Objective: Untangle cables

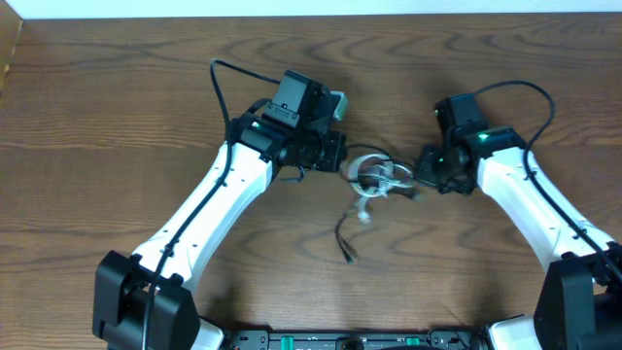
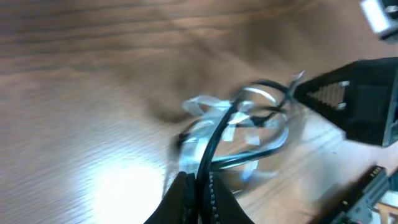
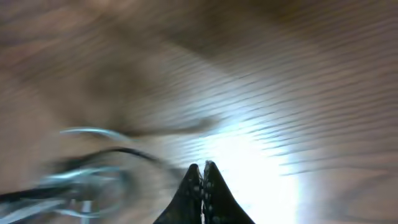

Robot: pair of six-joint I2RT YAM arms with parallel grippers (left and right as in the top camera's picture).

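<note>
The black cable (image 2: 217, 137) is pinched by the left gripper (image 2: 198, 180), and the white cable (image 2: 200, 102) is tangled with it. Near that black cable, the right gripper (image 3: 202, 171) is pressed together.

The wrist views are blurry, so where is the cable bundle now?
Overhead, the cable bundle lies mid-table between the left gripper and right gripper, its black tail trailing toward the robot's base.
</note>
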